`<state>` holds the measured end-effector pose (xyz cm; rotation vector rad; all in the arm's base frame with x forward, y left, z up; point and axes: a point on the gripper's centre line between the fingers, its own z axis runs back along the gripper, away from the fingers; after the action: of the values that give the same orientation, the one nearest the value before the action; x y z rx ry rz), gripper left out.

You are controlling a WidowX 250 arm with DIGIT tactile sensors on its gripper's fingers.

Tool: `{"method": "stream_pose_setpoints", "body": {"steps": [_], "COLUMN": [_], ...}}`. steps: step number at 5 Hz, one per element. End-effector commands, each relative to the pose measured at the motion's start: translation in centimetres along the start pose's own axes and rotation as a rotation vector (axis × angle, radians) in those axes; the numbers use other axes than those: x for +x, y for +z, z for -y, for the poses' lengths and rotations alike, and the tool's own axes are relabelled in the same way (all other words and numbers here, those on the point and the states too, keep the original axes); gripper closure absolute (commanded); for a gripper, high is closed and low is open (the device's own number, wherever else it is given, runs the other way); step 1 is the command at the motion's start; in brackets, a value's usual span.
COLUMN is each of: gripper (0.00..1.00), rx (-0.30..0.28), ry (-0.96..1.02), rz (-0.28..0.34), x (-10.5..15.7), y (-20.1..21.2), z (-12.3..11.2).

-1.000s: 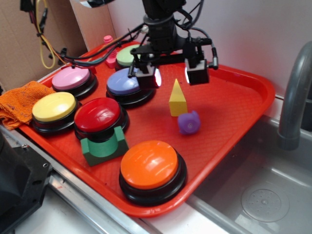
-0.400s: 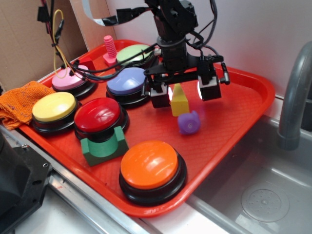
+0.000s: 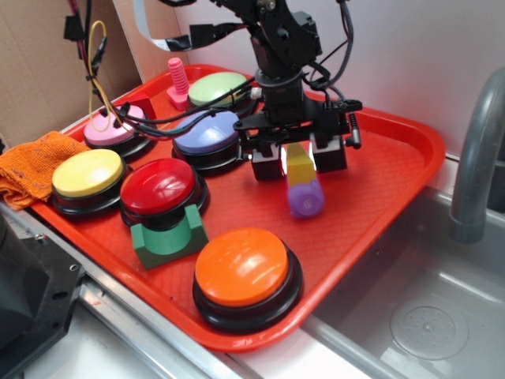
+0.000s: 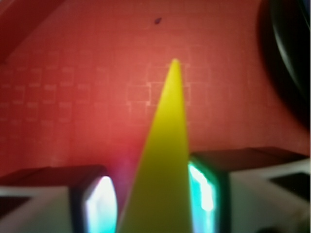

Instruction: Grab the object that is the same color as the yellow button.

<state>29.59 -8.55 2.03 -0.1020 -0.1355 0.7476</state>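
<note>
Closing-in step, by the look of it: gripper (image 3: 297, 160) down on the red tray (image 3: 410, 158) with the small yellow block (image 3: 298, 169) sitting right between the pads. Jaws narrow, one pad either side of the block. From the wrist view, right pad (image 4: 206, 189) looks pressed against the yellow side, left pad (image 4: 99, 204) with a thin sliver of gap, so can't tell for sure whether fully clamped or just about to be. Taking the yellow block as the landmark: lying flat near the tray's middle, pointed tip hidden under the wrist in the outside view but clear as a long yellow spike (image 4: 165, 160) in the wrist cam. Purple rounded toy (image 3: 305, 199) just in front of the block, touching or nearly so, hard to call. Blue-purple button (image 3: 207, 133) off to the block's left, green button (image 3: 218, 87) further back-left, red button (image 3: 158, 185) well to the left and forward, orange button (image 3: 243, 267) well in front. Yellow button (image 3: 87, 172), the colour match, way over at the tray's left edge, well apart from the block. Green block (image 3: 168, 235) tucked against the red button. Next move probably: finish the squeeze until both pads bite, then lift straight up. Tapered sides could mean a slip lengthwise out of the pads, so low grip near the wide end seems best, and worth not nudging the purple toy on the way.
</note>
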Motion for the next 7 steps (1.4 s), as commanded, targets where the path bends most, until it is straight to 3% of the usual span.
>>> {"method": "stream_pose_setpoints", "body": {"steps": [1, 2, 3, 5, 6, 7], "gripper": [1.0, 1.0, 1.0, 1.0, 1.0, 1.0], "rx": [-0.069, -0.07, -0.123, -0.085, -0.013, 0.009], "ry": [-0.257, -0.429, -0.635, -0.693, -0.63, -0.563], "rz": [0.024, -0.028, -0.068, -0.023, 0.006, 0.097], "x": [1.6, 1.6, 0.9, -0.9, -1.3, -1.7], "y": [5.6, 8.2, 11.6, 18.3, 19.9, 20.6], "z": [-0.4, -0.4, -1.0, -3.5, -5.2, -6.4]}}
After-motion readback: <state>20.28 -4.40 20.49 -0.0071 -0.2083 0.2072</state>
